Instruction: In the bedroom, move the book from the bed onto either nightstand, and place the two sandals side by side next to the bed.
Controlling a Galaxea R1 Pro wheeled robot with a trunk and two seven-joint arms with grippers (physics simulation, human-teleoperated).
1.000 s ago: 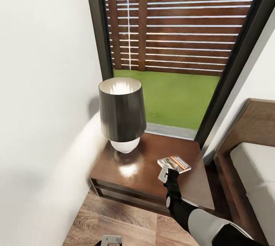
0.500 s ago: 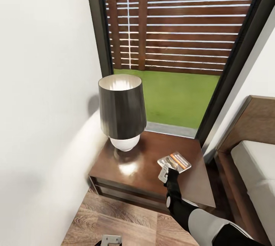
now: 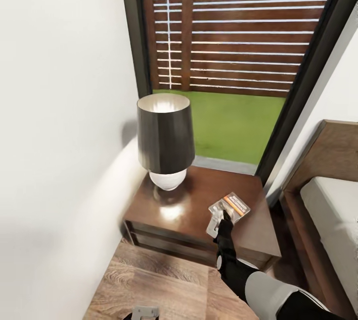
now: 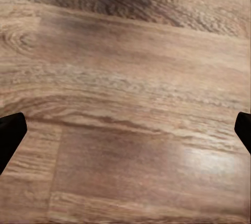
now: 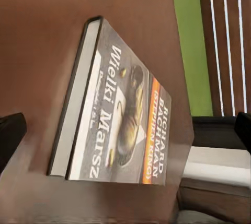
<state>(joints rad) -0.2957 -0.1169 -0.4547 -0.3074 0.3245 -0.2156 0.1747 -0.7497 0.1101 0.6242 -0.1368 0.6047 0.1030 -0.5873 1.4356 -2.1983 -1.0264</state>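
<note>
**Ana:** Head view first: the right gripper [image 3: 217, 220] is out over the nightstand [image 3: 196, 210], and the book [image 3: 232, 206] lies flat on the dark glossy top, toward the side nearer the bed [image 3: 330, 210].

**Ben:** Is it gripping the book?

**Ana:** No. From the right wrist camera the book [image 5: 117, 114] lies on the wood with its cover up, and the two dark fingertips [image 5: 10, 135] sit wide apart at the frame edges, clear of it. Fingers released.

**Ben:** What else is on that top?

**Ana:** A lamp [image 3: 165, 141] with a dark shade and a white round base, at the corner by the wall, well apart from the book. Behind it, a tall window [image 3: 233, 61] with a slatted fence and grass.

**Ben:** And the left side?

**Ana:** The left gripper [image 4: 125, 130] points down at the wood-plank floor [image 4: 130, 78], fingertips spread wide, nothing between them.
</note>
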